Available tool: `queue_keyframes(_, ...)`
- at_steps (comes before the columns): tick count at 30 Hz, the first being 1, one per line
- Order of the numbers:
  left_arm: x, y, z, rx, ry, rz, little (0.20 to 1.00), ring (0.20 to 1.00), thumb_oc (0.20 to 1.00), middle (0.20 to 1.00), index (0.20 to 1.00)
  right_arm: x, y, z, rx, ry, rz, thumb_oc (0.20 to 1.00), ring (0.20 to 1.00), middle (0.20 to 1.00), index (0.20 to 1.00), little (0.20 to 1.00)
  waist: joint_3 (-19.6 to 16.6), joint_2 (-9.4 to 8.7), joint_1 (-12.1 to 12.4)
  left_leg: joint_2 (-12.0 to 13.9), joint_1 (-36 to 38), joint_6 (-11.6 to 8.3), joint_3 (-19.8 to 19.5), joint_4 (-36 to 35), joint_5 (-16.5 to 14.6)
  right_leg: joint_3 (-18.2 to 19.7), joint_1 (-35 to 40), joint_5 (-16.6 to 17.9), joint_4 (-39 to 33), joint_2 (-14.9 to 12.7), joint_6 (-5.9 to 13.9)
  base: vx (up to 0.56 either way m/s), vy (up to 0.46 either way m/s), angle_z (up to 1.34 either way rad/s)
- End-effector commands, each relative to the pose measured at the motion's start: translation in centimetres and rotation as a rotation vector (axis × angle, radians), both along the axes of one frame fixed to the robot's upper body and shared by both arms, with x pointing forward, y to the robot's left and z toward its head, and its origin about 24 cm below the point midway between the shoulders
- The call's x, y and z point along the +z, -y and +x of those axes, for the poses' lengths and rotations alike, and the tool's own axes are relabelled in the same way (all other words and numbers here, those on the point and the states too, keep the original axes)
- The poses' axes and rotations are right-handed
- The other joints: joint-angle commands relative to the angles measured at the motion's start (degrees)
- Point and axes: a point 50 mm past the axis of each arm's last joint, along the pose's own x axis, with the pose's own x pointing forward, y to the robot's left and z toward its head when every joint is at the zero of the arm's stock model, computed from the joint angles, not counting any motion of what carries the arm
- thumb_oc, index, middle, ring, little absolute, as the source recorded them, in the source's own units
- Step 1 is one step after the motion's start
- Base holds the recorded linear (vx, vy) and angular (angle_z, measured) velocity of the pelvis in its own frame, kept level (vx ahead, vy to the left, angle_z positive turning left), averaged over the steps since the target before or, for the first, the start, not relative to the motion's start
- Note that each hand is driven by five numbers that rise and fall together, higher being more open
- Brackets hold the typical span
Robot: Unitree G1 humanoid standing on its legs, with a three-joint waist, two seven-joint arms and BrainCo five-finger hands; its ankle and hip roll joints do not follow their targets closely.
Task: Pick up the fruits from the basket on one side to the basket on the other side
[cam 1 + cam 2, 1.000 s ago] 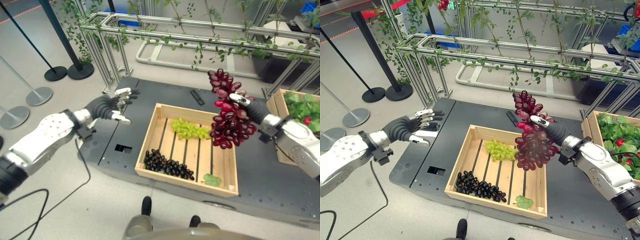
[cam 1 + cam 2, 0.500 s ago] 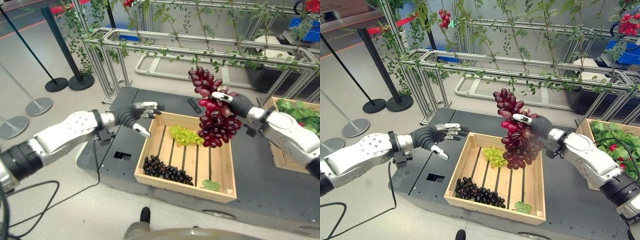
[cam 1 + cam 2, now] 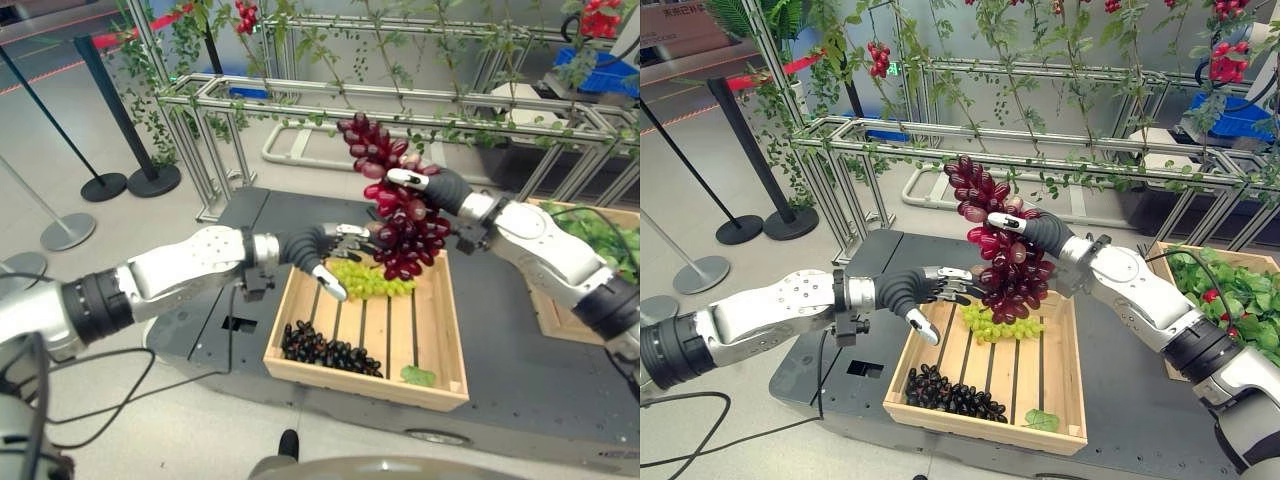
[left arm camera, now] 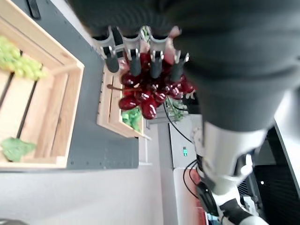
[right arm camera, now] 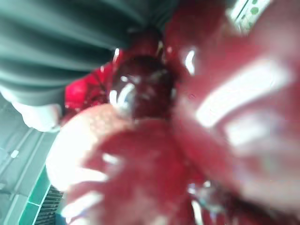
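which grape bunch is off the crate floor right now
The red grapes: the right hand holds that bunch up above the wooden crate, while the green grapes and black grapes lie inside it.

Both eye views look down from the head at the same pale wooden slatted crate [image 3: 440, 330], while each wrist view looks very closely along its own hand.

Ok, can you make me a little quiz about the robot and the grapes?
1. True or false: the right hand holds the red grapes above the crate.
2. Which grapes lie in the crate? A) green and black B) only red
3. Fill in: the left hand, fingers straight, reaches toward the ___ grapes.

Key: 1 true; 2 A; 3 red
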Motion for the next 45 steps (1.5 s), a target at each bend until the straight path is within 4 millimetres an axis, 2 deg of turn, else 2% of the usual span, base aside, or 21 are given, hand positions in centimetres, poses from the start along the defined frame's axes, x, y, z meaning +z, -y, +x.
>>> queue_keyframes(1, 2.2, 0.8, 0.7, -0.009, 0.059, -0.062, 1.000, 1.000, 1.000, 1.000, 1.000, 5.5, -2.6, -0.3, 0.098, 0.248, 0.073, 0.200, 0.200, 0.200, 0.200, 0.200, -1.40, -3.17, 0.58, 1.73, 0.65, -0.77, 1.31, 2.54, -4.76, 0.80, -0.67, 8.54, -5.33, -5.12, 6.60, 0.00, 0.000, 0.00)
queue_keyframes(5, 2.1, 1.2, 0.6, -0.017, 0.035, -0.087, 1.000, 1.000, 1.000, 1.000, 1.000, 5.0, -3.2, -0.5, 0.121, 0.236, 0.071, 0.200, 0.200, 0.200, 0.200, 0.200, -1.41, -3.19, 0.70, 1.64, 0.65, -0.61, 1.33, 2.54, -4.84, 0.82, -0.63, 8.48, -5.28, -5.17, 6.55, 0.00, 0.000, 0.00)
queue_keyframes(6, 2.1, 1.0, 0.7, 0.011, 0.007, -0.152, 1.000, 1.000, 1.000, 1.000, 1.000, 4.4, -3.3, -0.9, 0.136, 0.220, 0.072, 0.200, 0.200, 0.200, 0.200, 0.200, -1.42, -3.29, 0.62, 1.62, 0.63, -0.58, 1.30, 2.52, -4.87, 0.81, -0.57, 8.38, -5.22, -5.26, 6.50, 0.00, 0.000, 0.00)
queue_keyframes(8, 1.9, 1.0, 0.7, 0.020, -0.003, -0.170, 1.000, 1.000, 1.000, 1.000, 1.000, 4.3, -3.3, -1.0, 0.142, 0.218, 0.069, 0.200, 0.200, 0.200, 0.200, 0.200, -1.43, -3.28, 0.58, 1.59, 0.64, -0.57, 1.28, 2.52, -4.90, 0.81, -0.58, 8.36, -5.21, -5.24, 6.48, 0.00, 0.000, 0.00)
queue_keyframes(18, -0.2, 0.0, 0.3, 0.074, -0.098, -0.207, 1.000, 1.000, 1.000, 1.000, 1.000, 2.5, -2.4, -1.6, 0.109, 0.212, -0.029, 0.200, 0.200, 0.200, 0.200, 0.200, -1.48, -3.57, 0.70, 1.51, 0.57, -0.42, 1.23, 2.40, -4.98, 0.66, -0.61, 8.30, -5.34, -5.15, 6.39, 0.00, 0.000, 0.00)
queue_keyframes(27, -2.1, -1.9, -0.4, 0.137, -0.154, -0.208, 1.000, 1.000, 1.000, 1.000, 1.000, 3.1, -0.6, -2.2, 0.062, 0.241, -0.003, 0.200, 0.200, 0.200, 0.200, 0.200, -1.57, -3.73, 0.98, 1.53, 0.70, -0.30, 1.28, 2.12, -5.06, 0.62, -0.60, 8.28, -5.40, -5.17, 6.39, 0.00, 0.000, 0.00)
queue_keyframes(31, -2.3, -3.4, -0.7, 0.192, -0.163, -0.223, 1.000, 1.000, 1.000, 1.000, 1.000, 3.7, 0.2, -2.2, 0.025, 0.267, 0.022, 0.200, 0.200, 0.200, 0.200, 0.200, -1.81, -3.75, 1.13, 1.57, 0.77, -0.33, 1.31, 2.08, -5.10, 0.52, -0.57, 8.18, -5.41, -5.07, 6.25, 0.00, 0.000, 0.00)
queue_keyframes(37, -2.2, -4.7, -1.0, 0.246, -0.151, -0.253, 1.000, 1.000, 1.000, 1.000, 1.000, 3.9, 0.9, -2.4, -0.001, 0.284, 0.021, 0.200, 0.200, 0.200, 0.200, 0.200, -1.86, -3.83, 1.26, 1.58, 0.69, -0.37, 1.12, 2.14, -5.06, 0.52, -0.56, 8.10, -5.46, -4.86, 6.15, 0.00, 0.000, 0.00)
queue_keyframes(45, -2.4, -5.3, -1.4, 0.281, -0.154, -0.296, 1.000, 1.000, 1.000, 1.000, 1.000, 3.9, 2.1, -2.6, -0.039, 0.286, 0.042, 0.200, 0.200, 0.200, 0.200, 0.200, -1.69, -4.07, 1.53, 1.64, 0.58, -0.34, 0.88, 1.96, -4.97, 0.31, -0.58, 8.04, -5.44, -4.84, 6.14, 0.00, -0.002, 0.01)
